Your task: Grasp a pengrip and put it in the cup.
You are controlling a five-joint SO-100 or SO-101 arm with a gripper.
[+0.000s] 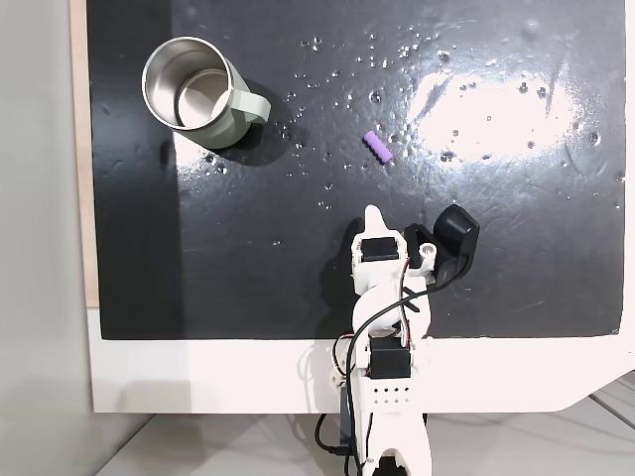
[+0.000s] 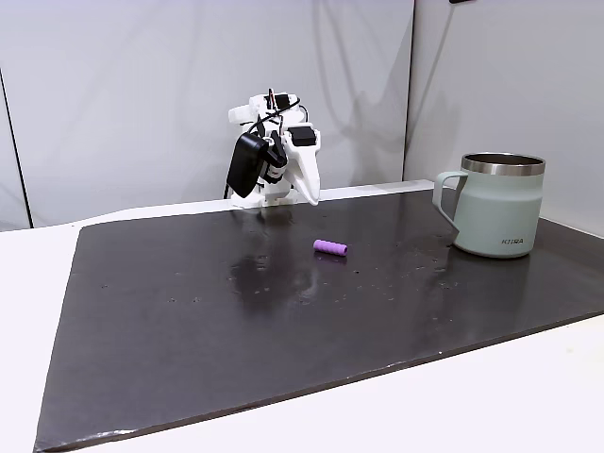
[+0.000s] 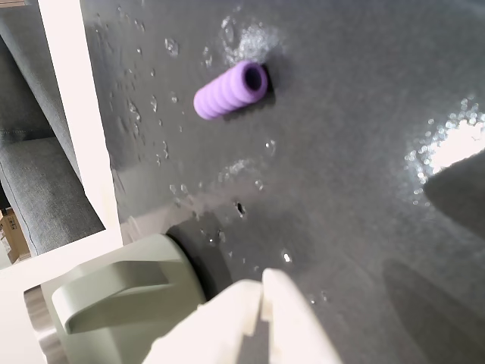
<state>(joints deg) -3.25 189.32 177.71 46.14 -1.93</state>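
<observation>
The pengrip (image 1: 377,146) is a small ribbed light-purple cylinder lying on the black mat (image 1: 516,258), near its middle. It also shows in a fixed view from the side (image 2: 330,247) and in the wrist view (image 3: 231,89). The cup (image 1: 193,89), a steel mug with a sage-green wall and loop handle, stands upright at the mat's far left corner, apart from the pengrip. From the side the cup (image 2: 497,208) is at the right. My gripper (image 1: 373,212) hangs shut and empty over the mat, a short way from the pengrip. In the wrist view its fingertips (image 3: 250,299) meet beside the cup (image 3: 121,296).
Small white specks and droplets (image 1: 417,50) dot the mat around the pengrip. The mat lies on a white table (image 2: 28,283) with a wall close behind the arm's base (image 2: 274,104). A grey sofa (image 3: 38,189) stands beyond the table edge.
</observation>
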